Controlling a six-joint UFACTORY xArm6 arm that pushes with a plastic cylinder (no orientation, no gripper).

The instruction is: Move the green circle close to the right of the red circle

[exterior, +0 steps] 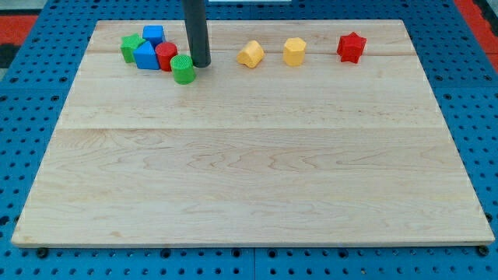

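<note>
The green circle [184, 69] stands near the view's top left of the wooden board, touching the lower right side of the red circle [166, 56]. My tip [201, 64] rests on the board just right of the green circle and slightly above it, very close to or touching it. The dark rod rises straight up out of the view's top.
A green star [131, 47], a blue cube [153, 35] and a blue triangle-like block [145, 56] cluster left of the red circle. A yellow heart [250, 54], a yellow hexagon [294, 51] and a red star [351, 47] lie along the top. The board [249, 155] sits on a blue pegboard.
</note>
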